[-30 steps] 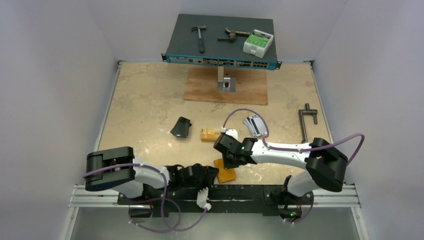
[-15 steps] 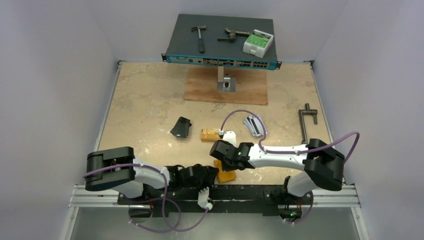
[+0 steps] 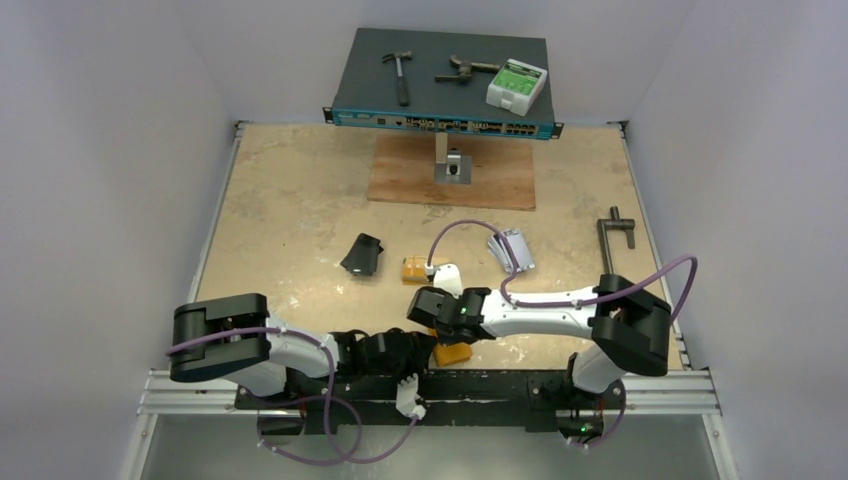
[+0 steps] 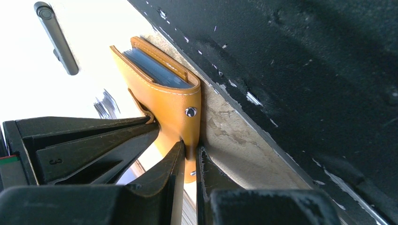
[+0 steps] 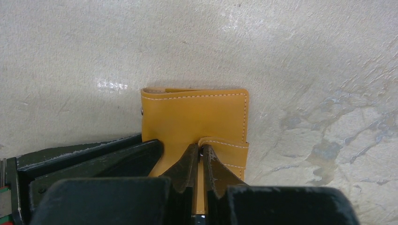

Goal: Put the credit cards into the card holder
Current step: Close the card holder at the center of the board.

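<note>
Clutter lies beyond the card holder (image 5: 195,117), which rests at the near edge of the bench (image 3: 290,200): a second yellow-orange card holder at 11 o'clock, a black folded case (image 3: 362,254) nearer 10, and silver-grey cards (image 3: 511,250) at 1. The right arm reaches leftward low over the holder, hiding much of it from above. The right hand (image 5: 202,152) is pressed together, tips at the snap tab (image 5: 225,145). The left hand (image 4: 189,157) pinches one edge of the holder.

Plain pale walls (image 3: 110,150) close in the table (image 3: 290,200) on three sides. Its top is beige and mottled, scuffed white in patches. A brown wooden board (image 3: 400,180) lies toward the far end, and behind it sits a dark flat rack unit (image 3: 440,100). The light is even and soft.
</note>
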Controlling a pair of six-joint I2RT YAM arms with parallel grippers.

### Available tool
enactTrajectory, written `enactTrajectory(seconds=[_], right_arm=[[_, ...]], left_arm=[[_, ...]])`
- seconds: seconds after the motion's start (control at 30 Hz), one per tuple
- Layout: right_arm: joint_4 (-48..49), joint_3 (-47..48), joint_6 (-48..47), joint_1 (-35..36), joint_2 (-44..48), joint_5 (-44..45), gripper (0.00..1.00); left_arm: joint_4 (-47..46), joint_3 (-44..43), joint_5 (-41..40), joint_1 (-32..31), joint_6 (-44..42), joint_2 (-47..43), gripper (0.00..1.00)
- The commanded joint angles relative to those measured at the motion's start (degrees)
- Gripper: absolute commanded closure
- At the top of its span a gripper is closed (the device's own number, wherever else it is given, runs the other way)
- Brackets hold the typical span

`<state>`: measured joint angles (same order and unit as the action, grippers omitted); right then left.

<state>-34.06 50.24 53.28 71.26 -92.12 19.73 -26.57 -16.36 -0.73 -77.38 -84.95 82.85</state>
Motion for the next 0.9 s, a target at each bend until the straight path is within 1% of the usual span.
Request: enactTrajectory(seconds=[0.0,0.1,0.13,0.2,0.23,0.33,0.4,0.5,0.67,0.73,0.87], right_arm=[[12.7,-11.1,7.7,4.7,-17.9,-27.8,1.00],[11.3,-9.1,7.4,6.5,-19.7,-28.5,1.00],[10.3,-8.2,7.2,6.9,-20.1,-28.2,0.97],[9.4,-7.1,7.1,7.3,-19.7,-27.5,0.80],[9.2,-6.7,7.2,7.3,-19.0,-27.2,0.74],[6.7,-5.0,7.3,7.3,-16.0,-26.4,0.68],[3.7,-3.3,7.3,6.8,-13.2,-24.2,0.64],[2.0,-2.0,7.7,5.5,-8.6,-22.4,0.59],[-0.8,1.5,8.4,2.8,-1.1,-18.7,0.62],[-2.3,3.4,8.4,2.3,0.2,-17.7,0.62],[-6.2,5.7,8.1,2.0,1.0,-15.6,0.62]], left_arm=[[5.2,1.7,0.9,0.1,2.8,1.5,0.95],[5.0,1.9,1.0,0.2,2.2,1.4,0.95],[4.9,1.9,0.9,0.1,2.2,1.3,0.94],[5.3,1.8,-0.5,0.1,2.2,1.0,0.95],[5.7,1.8,-0.8,0.1,2.2,0.9,0.95],[6.0,2.1,-1.3,0.1,1.8,0.6,0.94],[6.4,2.1,-1.7,0.2,1.8,-0.1,0.95],[8.9,2.2,-2.3,0.6,2.2,-2.6,0.94],[15.5,1.1,-2.6,1.8,4.8,-8.9,0.94],[17.6,0.9,-3.5,2.1,5.4,-11.3,0.94],[18.1,0.9,-6.3,3.0,5.8,-12.7,0.92]])
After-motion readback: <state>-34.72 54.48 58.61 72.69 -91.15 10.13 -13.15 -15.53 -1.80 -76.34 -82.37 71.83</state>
